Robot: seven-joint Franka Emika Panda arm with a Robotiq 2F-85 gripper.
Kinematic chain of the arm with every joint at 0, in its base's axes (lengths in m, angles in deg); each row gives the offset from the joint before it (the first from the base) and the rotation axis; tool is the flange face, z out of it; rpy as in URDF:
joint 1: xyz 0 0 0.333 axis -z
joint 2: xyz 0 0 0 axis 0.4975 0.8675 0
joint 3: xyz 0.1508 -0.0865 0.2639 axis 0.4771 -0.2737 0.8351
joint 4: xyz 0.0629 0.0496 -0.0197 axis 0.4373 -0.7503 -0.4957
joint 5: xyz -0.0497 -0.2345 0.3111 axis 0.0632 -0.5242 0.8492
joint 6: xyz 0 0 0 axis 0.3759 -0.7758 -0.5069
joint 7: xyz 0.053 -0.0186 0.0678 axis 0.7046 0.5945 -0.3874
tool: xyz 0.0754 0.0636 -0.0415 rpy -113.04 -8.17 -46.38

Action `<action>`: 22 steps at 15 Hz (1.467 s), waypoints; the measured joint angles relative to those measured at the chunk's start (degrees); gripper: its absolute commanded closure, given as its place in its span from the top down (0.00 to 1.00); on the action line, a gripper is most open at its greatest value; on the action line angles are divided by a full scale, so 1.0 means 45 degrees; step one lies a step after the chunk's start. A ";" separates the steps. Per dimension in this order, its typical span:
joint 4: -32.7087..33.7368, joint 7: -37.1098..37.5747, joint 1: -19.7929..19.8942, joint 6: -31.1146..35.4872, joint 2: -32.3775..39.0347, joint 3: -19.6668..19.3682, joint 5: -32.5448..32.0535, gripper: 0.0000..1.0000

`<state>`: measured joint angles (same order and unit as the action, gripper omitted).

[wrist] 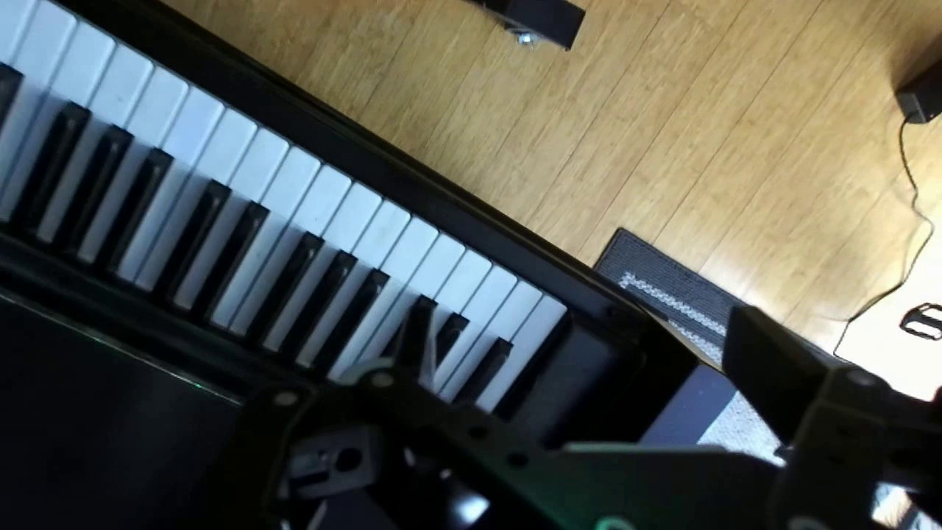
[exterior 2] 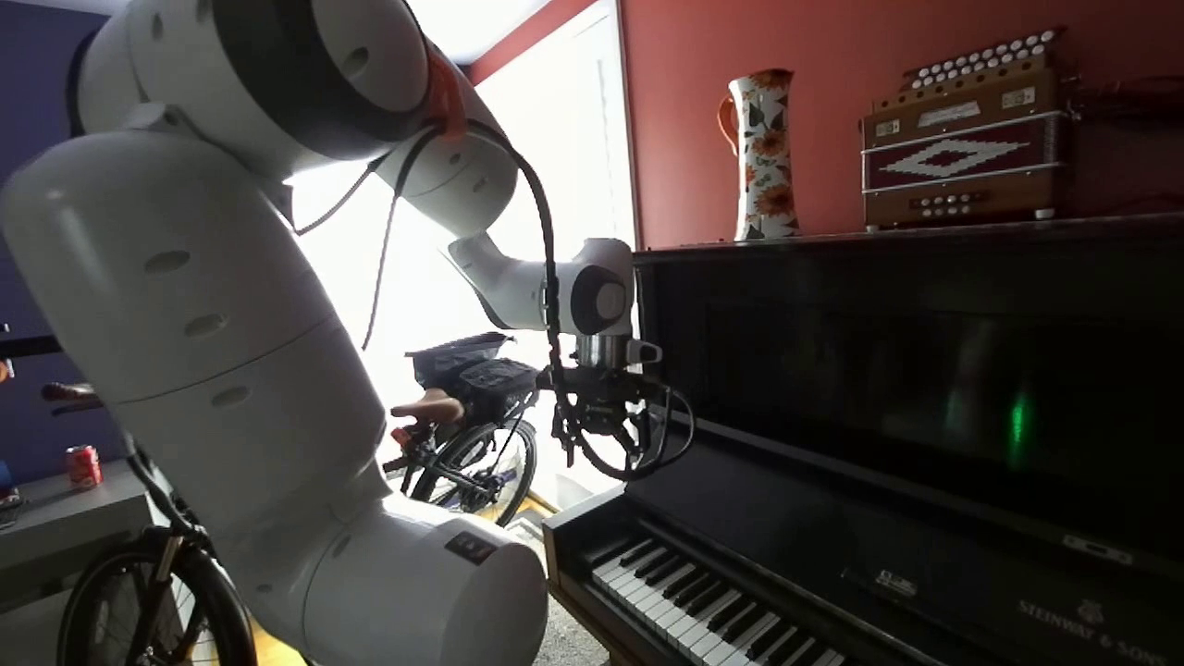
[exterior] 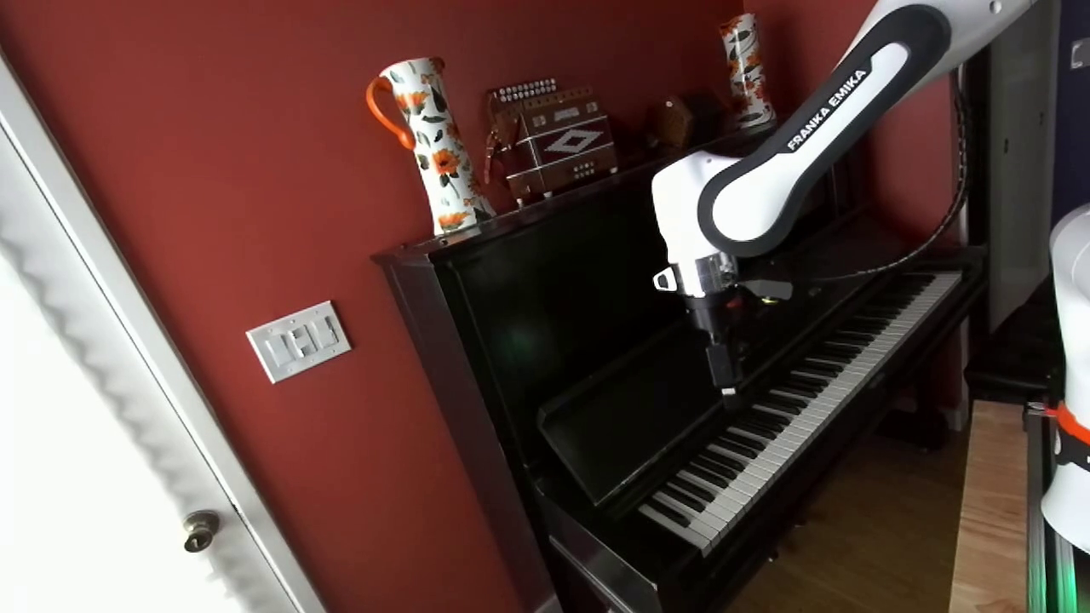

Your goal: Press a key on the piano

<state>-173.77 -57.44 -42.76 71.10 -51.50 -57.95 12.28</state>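
Note:
The glossy black upright piano (exterior: 545, 323) with its long row of white and black keys (exterior: 771, 451) shows in both exterior views. In an exterior view its near body (exterior 2: 888, 370) and part of the key row (exterior 2: 703, 601) are visible. In the wrist view the white keys (wrist: 324, 199) run diagonally to the end block of the keyboard. My gripper (wrist: 589, 338) is open, with its two fingers wide apart and nothing between them. The gripper (exterior: 728, 393) points down and appears above the keys, in front of the music shelf. It also shows in an exterior view (exterior 2: 601, 453), apart from the keys.
A floral pitcher (exterior: 443, 153), an accordion (exterior: 562, 140) and a floral vase (exterior: 746, 72) stand on the piano top. A bicycle (exterior 2: 486, 462) stands behind the arm. A cable (exterior 2: 684, 435) loops beside the gripper. A dark mat (wrist: 670, 287) lies on the wooden floor.

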 measured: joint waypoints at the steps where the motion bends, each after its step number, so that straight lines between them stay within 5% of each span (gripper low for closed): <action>1: -0.0103 -0.0035 -0.0167 0.0845 0.0333 0.0142 0.0284 1.00; 5: -0.0289 -0.0449 -0.0725 0.3111 0.1846 0.0484 0.1174 1.00; 12: -0.0233 -0.0245 -0.0685 0.3292 0.2105 0.0523 0.1206 1.00; 14: -0.0279 0.0423 -0.0603 0.3548 0.2402 0.0615 0.1095 0.74; 22: -0.0591 0.3445 -0.0385 0.6642 0.4691 0.0782 -0.0445 0.11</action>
<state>-176.43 -41.94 -44.49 100.99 -30.39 -54.43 10.28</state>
